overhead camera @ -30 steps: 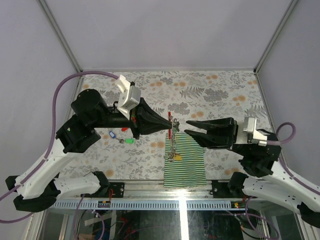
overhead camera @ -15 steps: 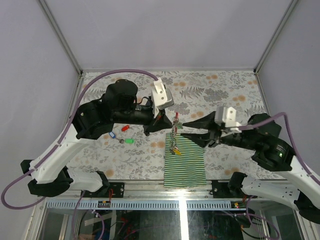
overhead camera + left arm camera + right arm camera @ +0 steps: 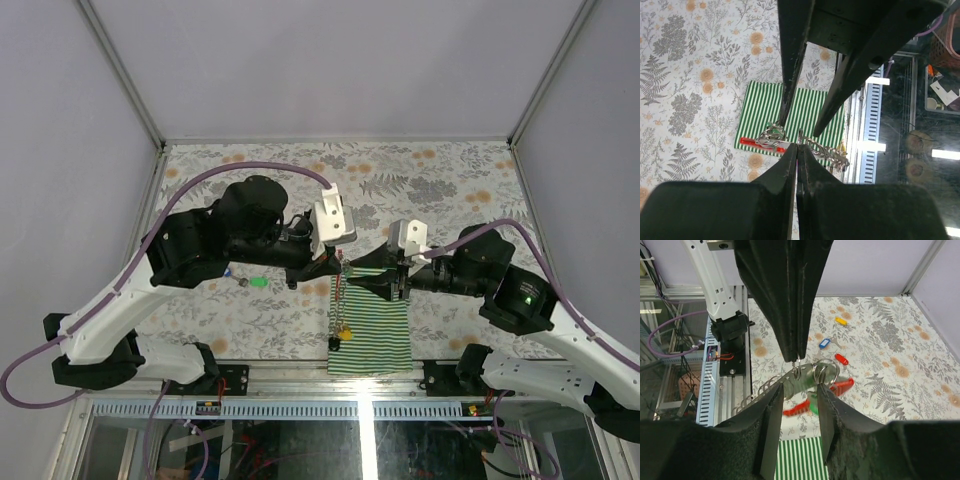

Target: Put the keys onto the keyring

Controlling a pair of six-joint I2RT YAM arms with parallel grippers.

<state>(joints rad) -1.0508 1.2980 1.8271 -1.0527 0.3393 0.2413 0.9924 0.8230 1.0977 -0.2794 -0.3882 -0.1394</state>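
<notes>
aloft, keyring [image 3: 820, 148] in left end effector [image 3: 796, 147]

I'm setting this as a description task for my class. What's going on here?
The left gripper is shut on the keyring, holding it up over the striped cloth. The right gripper is open, its fingers either side of the ring end. A blue-tagged key and others lie loose on the table.

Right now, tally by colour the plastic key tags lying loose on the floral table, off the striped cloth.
yellow plastic key tag: 1
blue plastic key tag: 1
red plastic key tag: 1
green plastic key tag: 1
Total: 4
</notes>
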